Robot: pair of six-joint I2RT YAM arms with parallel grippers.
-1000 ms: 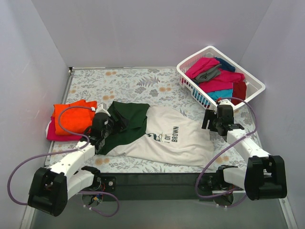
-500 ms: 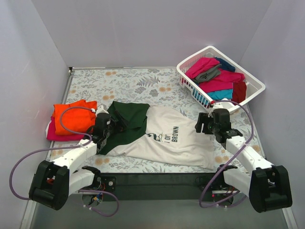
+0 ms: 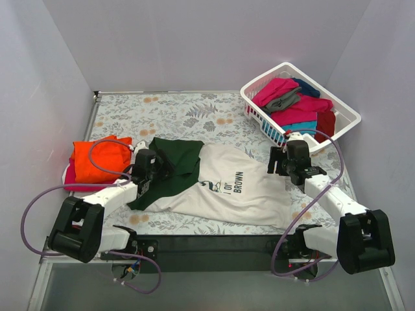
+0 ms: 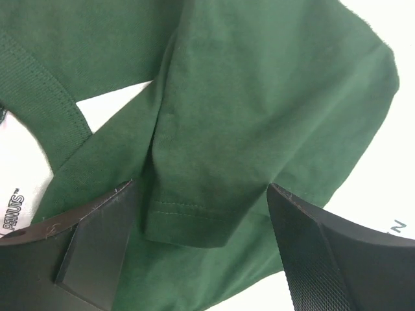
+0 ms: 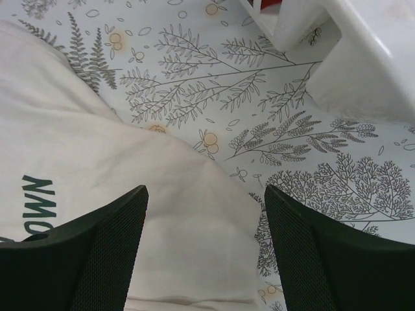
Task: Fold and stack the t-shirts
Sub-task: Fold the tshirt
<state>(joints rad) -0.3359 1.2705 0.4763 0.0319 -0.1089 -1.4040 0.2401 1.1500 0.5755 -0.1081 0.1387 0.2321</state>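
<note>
On the table in front of you, a grey floral cover (image 3: 181,113) runs from wall to wall. Plain pale walls (image 3: 194,39) close it in at the back and on both sides.

The cream-white shirt (image 3: 249,194) lies spread over the near middle of that cover with its dark lettering facing up. Its green sleeve (image 3: 178,155) is bunched and folded at the left end.

Your left gripper (image 4: 201,214) sits over that sleeve with its fingers (image 4: 97,240) spread wide, one on each side of the stitched hem. Nothing is pinched between them, and you cannot tell from the wrist view whether the tips touch the cloth.

Your right gripper (image 5: 204,220) is at the shirt's right end, also spread apart and holding nothing. Below it you can see the edge of the cream cloth and bare floral cover beyond it.

At the left edge of the cover, an orange shirt (image 3: 97,159) lies folded on top of a magenta shirt (image 3: 71,183). Both are just beside the left gripper.

In the far right corner stands a white slatted basket (image 3: 259,110). It holds a loose heap of shirts (image 3: 295,107) in magenta, grey, teal, dark red and navy. The basket's near corner is close to the right gripper.
</note>
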